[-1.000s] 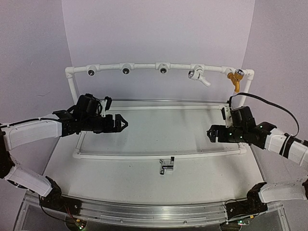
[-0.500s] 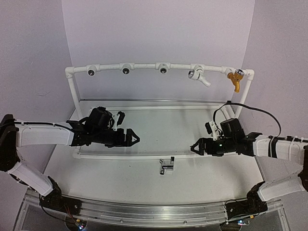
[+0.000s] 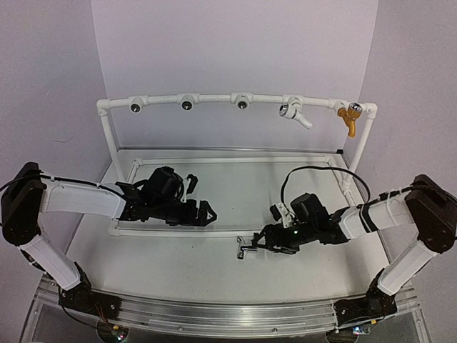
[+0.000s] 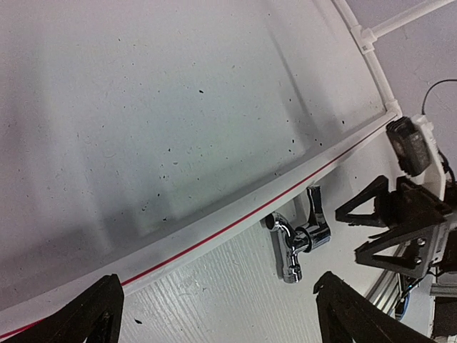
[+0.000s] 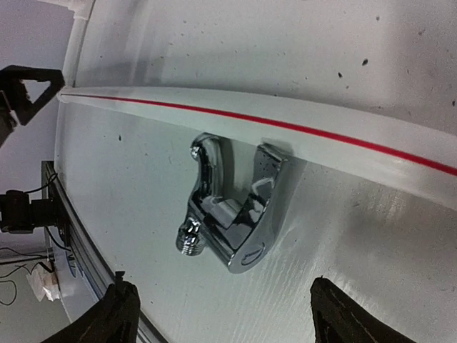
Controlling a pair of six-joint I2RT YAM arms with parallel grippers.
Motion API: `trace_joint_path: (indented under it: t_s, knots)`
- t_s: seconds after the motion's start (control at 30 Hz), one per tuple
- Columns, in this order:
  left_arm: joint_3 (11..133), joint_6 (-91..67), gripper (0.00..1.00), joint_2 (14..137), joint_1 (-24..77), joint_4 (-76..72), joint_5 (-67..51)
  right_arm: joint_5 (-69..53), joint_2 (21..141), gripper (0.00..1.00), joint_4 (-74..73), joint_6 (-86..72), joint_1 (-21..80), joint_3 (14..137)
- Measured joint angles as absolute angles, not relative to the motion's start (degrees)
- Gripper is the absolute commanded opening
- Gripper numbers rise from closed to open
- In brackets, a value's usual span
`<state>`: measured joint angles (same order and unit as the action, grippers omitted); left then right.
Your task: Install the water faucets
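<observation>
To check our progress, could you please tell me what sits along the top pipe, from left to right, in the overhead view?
first empty tee → second empty tee → third empty tee → white faucet → orange faucet

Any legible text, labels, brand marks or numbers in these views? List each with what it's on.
No text is readable in any view.
On the silver faucet: an oval mark at the lever's end, no letters legible.
The red stripe: a plain line, not text.
On the white faucet and the orange faucet: too small to show any marking.
</observation>
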<state>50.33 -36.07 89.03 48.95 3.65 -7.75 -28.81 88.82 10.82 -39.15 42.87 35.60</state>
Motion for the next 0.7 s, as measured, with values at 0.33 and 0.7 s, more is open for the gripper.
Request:
trace_joint_path:
  t_s: [0.33, 0.7]
  knots:
    - [50.4, -36.2, 0.96, 89.0, 49.3, 3.3, -5.8, -24.9, 98.2, 0.64, 16.4, -44.5, 44.5, 39.7]
    - [50.4, -36.5, 0.96, 89.0, 49.6, 2.9, -5.1, -18.7, 102.6, 0.41, 19.7, -48.6, 45.1, 42.6]
